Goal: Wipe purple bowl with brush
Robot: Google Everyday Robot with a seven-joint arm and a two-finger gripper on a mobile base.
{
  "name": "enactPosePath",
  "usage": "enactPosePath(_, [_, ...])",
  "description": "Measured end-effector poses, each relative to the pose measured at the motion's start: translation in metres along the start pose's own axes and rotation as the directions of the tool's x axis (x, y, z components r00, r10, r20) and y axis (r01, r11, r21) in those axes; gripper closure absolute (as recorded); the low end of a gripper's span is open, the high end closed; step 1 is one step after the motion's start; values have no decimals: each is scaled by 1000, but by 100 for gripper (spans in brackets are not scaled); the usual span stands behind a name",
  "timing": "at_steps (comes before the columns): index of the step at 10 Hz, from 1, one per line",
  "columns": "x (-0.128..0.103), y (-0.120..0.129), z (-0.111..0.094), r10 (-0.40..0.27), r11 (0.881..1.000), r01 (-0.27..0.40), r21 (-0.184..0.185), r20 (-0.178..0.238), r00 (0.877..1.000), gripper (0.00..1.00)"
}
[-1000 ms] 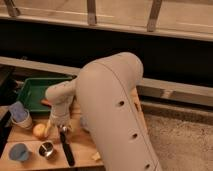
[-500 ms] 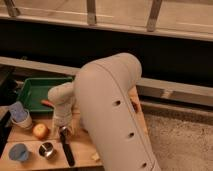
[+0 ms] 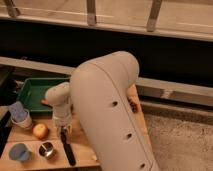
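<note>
The brush (image 3: 68,149) lies on the wooden worktop (image 3: 56,161), a slim black bar running from about 11 o'clock down to 5 o'clock. Its far end is under the gripper (image 3: 63,131) and its free end is close to the worktop's near edge. The gripper is pressed together on that far end, and from the way the brush runs out from beneath it I judge that it is pinching the handle.

The purple bowl (image 3: 18,113), as best I can place it, is the dull bluish-purple piece at 10 o'clock from the gripper, near the worktop's left edge. It sits on something pale.

The step in hand looks like the pick-up. To do it well, lift straight up until the whole brush is free of the worktop, since the long free end will sag or swing if the pinch is off-centre. Then carry it toward 10 o'clock, high enough to pass over the round orange thing (image 3: 40,131), which sits between gripper and bowl. Lower the head into the bowl gently, as the bowl is likely to slide.

By count:
- one brush
- one purple bowl
- one orange round thing
- one small blue cup (image 3: 17,152) at 8 o'clock from the gripper
- one metal cup (image 3: 46,149) just beside the brush at 7 o'clock
- one green tray (image 3: 31,91) at 11 o'clock
</note>
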Motion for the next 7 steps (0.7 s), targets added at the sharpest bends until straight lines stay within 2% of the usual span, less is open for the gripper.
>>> enactPosePath(2, [1,-12,-20,19,1000,-19,6,40,999,100])
enactPosePath(3, [2,-21,-38,33,999,-34,6,75,997,100])
enactPosePath(4, [2,-33,-58,49,999,-50,2,113,992,100])
enactPosePath(5, [1,-41,-68,61,998,-61,-3,133,989,100])
enactPosePath(7, [-8,-71,-100,87,996,-85,-18,195,977,100])
